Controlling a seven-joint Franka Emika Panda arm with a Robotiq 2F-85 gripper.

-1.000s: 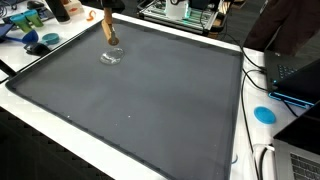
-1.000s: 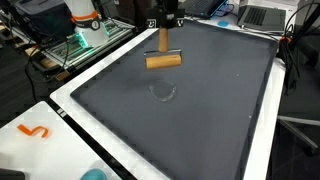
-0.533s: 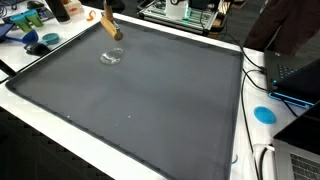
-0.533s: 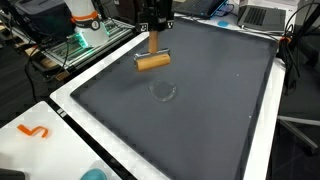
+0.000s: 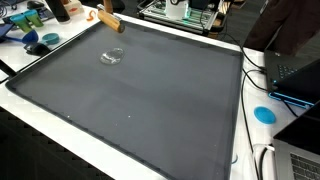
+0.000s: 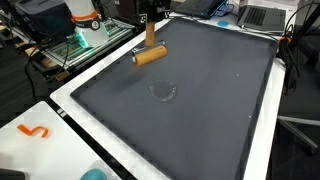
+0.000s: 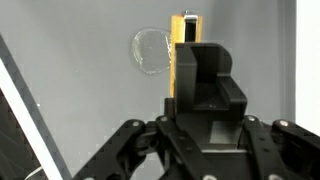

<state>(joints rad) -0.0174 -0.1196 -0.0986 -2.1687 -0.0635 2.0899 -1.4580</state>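
Since a second ago the pincer (image 6: 149, 21) has risen and drawn back toward the far rim of the mat. In an exterior view it has slipped almost out of the top of the picture. It is pressed together on the pale handle of a T-shaped wooden tool (image 6: 150, 55), whose brown cylinder head hangs crosswise below. A second ago the head hung close over the small clear round dish (image 6: 163, 92). Now the wooden tool (image 5: 108, 20) is in the air near the mat's far edge, apart from the clear round dish (image 5: 113, 55), which has not moved.

In the wrist view the pincer's black body covers most of the wooden tool (image 7: 185, 45). Only a pale strip shows, with the clear round dish (image 7: 150, 52) just beside it on the mat below.

The dark grey mat (image 5: 150, 110) with a raised rim covers most of the white tabletop (image 6: 60, 125). Off the mat lie a flat blue disc (image 5: 264, 114) and a laptop (image 5: 296, 160) at one side. An orange squiggle (image 6: 33, 131) lies on a separate white table alongside. All are well apart from the pincer, and only the clear round dish lies on the mat near the wooden tool.
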